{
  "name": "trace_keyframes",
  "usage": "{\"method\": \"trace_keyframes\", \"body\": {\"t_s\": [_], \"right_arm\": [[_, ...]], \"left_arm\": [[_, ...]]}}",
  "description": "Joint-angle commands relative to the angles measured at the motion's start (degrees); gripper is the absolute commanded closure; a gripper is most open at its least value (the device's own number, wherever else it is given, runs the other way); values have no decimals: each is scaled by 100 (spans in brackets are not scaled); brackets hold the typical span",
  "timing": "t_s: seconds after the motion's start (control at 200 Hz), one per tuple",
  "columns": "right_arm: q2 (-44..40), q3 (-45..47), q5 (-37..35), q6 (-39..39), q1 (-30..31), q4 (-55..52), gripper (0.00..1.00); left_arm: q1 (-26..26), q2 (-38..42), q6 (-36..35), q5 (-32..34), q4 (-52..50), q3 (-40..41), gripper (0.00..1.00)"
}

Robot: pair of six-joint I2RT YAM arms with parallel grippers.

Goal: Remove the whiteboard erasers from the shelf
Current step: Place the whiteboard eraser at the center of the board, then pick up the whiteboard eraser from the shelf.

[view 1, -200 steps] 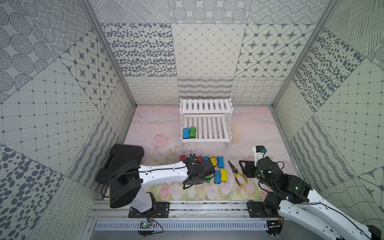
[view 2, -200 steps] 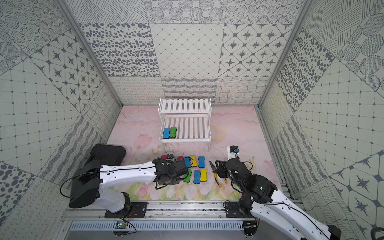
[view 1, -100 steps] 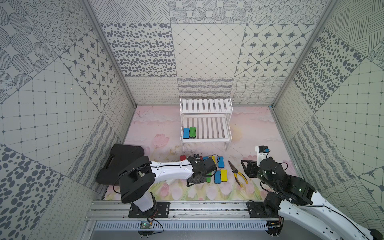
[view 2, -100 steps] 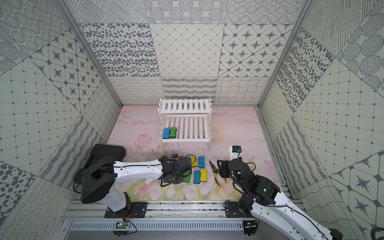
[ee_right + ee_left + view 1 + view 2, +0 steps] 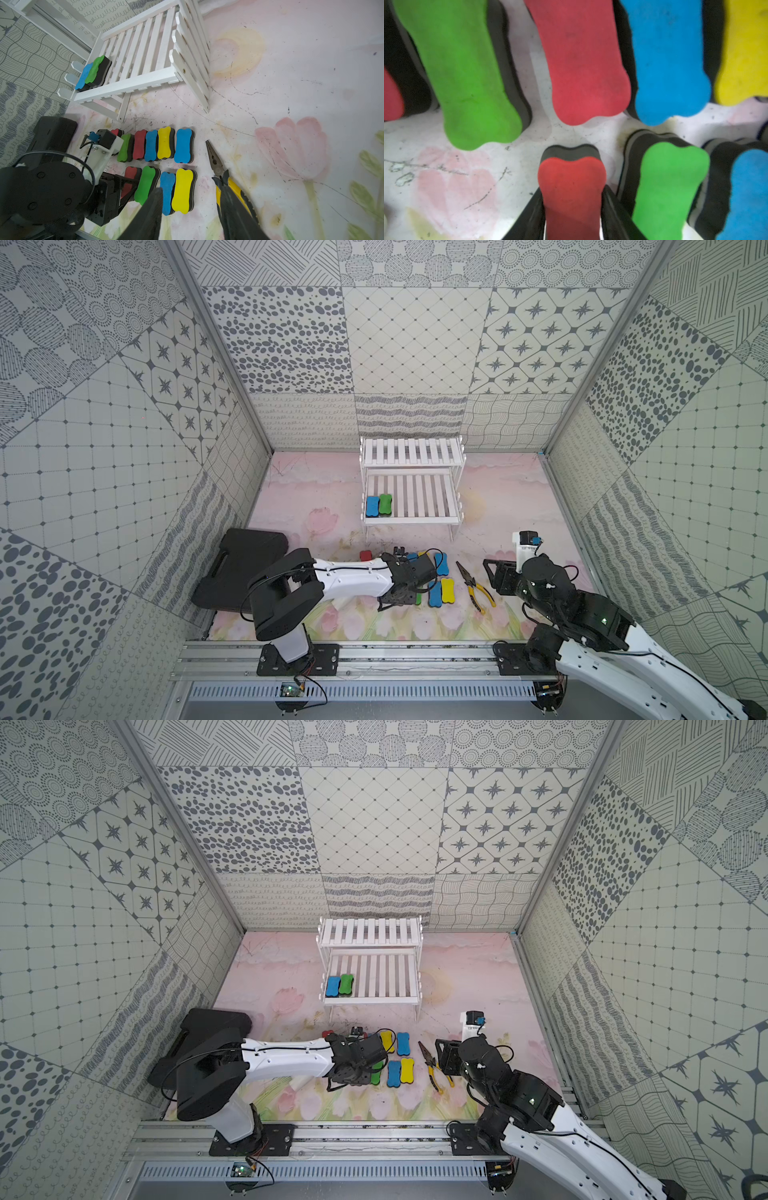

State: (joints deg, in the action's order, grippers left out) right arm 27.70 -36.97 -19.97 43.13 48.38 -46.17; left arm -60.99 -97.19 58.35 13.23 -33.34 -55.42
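Since a second ago the left arm [image 5: 345, 580] has swung its elbow in toward the middle of the desk [image 5: 498, 497], while the left gripper [image 5: 401, 593] has stayed low over the front row of erasers laid there.

In both top views the shelf [image 5: 411, 519] stands at the middle of the desk's far edge. A blue eraser [image 5: 372, 506] and a green eraser [image 5: 385, 504] lie side by side at the left front corner of its lower tier, with their long axes along the slats, front to back. They lie almost straight beyond the left gripper, so I judge that arm the nearer.

In the left wrist view, a red eraser [image 5: 571, 182] rests on the desk between the fingers [image 5: 529, 220]. A pale sliver shows on either side, so the jaws look just loosened.

In the right wrist view, the right gripper [image 5: 192, 182] is spread and empty, near the pliers [image 5: 216, 162].
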Motion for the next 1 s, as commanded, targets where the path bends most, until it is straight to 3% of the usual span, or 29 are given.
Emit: {"method": "trace_keyframes", "body": {"t_s": [0.0, 0.295, 0.48, 0.75, 0.995], "right_arm": [[-127, -157, -20, 57, -31, 56, 50], [-129, -100, 45, 65, -36, 56, 42], [-90, -80, 63, 46, -38, 56, 42], [33, -120, 34, 48, -35, 65, 43], [143, -126, 2, 46, -49, 71, 43]], "left_arm": [[-18, 40, -122, -58, -292, -126, 50], [-126, 1093, -33, 112, -1153, -341, 40], [257, 1688, -823, 315, -1500, -1025, 37], [1422, 1272, -2107, 155, -1808, -2594, 38], [2070, 830, -2619, 295, -1539, -3082, 42]]}}
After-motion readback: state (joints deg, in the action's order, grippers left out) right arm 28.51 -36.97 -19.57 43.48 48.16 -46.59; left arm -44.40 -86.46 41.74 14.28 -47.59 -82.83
